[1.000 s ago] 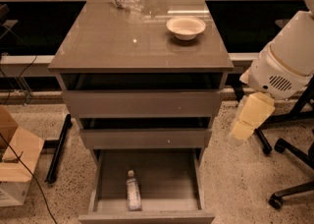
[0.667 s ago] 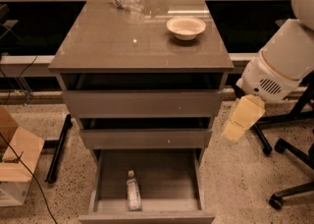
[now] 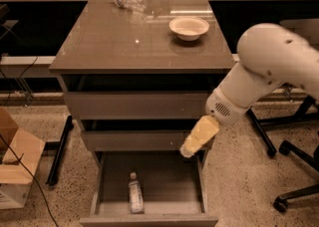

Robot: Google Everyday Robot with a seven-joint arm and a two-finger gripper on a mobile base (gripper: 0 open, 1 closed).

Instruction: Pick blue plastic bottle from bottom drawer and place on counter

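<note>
Camera view has the bottom drawer (image 3: 149, 219) closest to us, pulled right out. The blue plastic bottle (image 3: 135, 193) sits on its floor, left of centre and near the front. It looks like it's lying along the drawer's depth with the white cap pointing back at the cabinet.

The gripper (image 3: 199, 136) hangs above the drawer's back right corner, in front of the middle drawer (image 3: 134, 140). It's well apart from the bottle, off to its right and higher up. Honestly can't tell if it's open or closed from here, but it clearly has nothing in it.

So the job right now is the reach. I'd slide the gripper left and toward the front, then drop straight down. That should keep the wrist clear of the middle drawer's front edge. Go for the middle of the body, across the narrow width, not the cap. Those smooth sides will probably roll if you nudge one side first.

Further back, the counter (image 3: 114, 47) has a white bowl (image 3: 189, 27) on the right and a crinkly clear bottle (image 3: 127, 0) at the far edge. The bare front-left area looks like the safest spot to set it down.
</note>
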